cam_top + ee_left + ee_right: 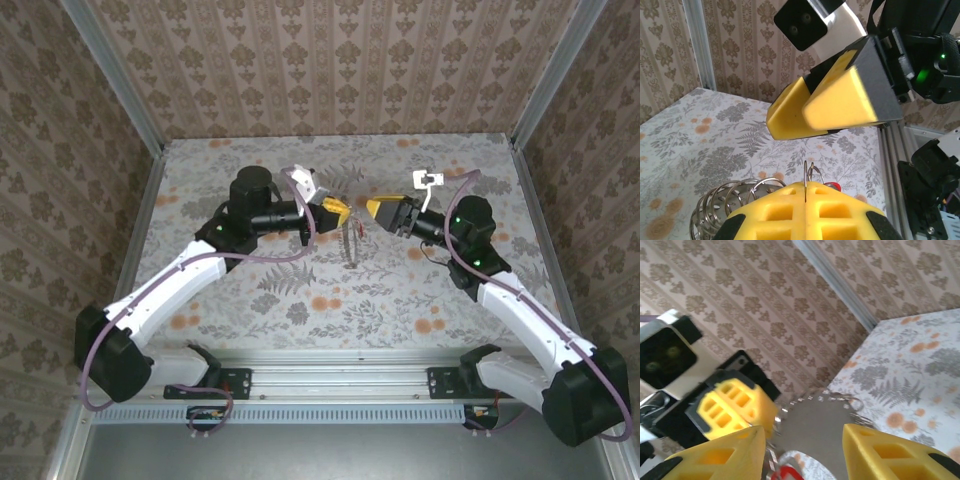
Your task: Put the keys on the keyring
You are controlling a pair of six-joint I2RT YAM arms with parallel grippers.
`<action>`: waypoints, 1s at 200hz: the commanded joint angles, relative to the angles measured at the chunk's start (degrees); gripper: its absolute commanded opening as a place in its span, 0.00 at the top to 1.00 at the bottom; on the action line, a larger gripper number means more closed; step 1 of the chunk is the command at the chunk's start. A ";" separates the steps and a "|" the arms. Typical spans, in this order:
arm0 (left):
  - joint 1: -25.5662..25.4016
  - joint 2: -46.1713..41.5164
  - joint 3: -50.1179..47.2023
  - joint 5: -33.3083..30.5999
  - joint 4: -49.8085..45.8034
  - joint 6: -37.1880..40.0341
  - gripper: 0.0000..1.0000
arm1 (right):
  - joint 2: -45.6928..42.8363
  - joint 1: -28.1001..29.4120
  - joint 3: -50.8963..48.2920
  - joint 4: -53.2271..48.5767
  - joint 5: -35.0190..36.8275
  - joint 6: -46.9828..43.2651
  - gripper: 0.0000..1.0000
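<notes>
Left gripper [805,195] clenched the ring [351,243] at mid-frame; right gripper [802,440] gaped, released. A misjudged close could knock the red key [833,186] loose.

Two arms are bolted to the aluminium rail [340,380]: white shells, black joints, bulky black bases. Up from that rail a purple cable [100,345] loops along the left arm [175,275]; the right arm [525,315] shows a small green light [456,222]. The left gripper [345,212] and right gripper [372,208] have yellow fingers [775,217] moulded with square hollows.
</notes>
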 commanded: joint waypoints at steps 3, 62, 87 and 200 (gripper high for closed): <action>0.15 0.18 0.72 3.15 3.76 -2.24 1.00 | 0.83 1.53 2.93 3.57 -1.49 0.86 0.53; 0.18 1.30 1.19 4.02 4.99 -4.05 1.00 | 1.44 2.66 1.82 4.99 -3.79 1.09 0.57; 0.12 1.84 1.88 4.11 5.04 -4.25 1.00 | 0.57 2.99 0.79 4.68 -3.91 1.10 0.59; 0.16 2.17 3.51 4.53 4.78 -4.41 1.00 | 0.55 3.33 -1.37 3.06 -3.79 -0.20 0.63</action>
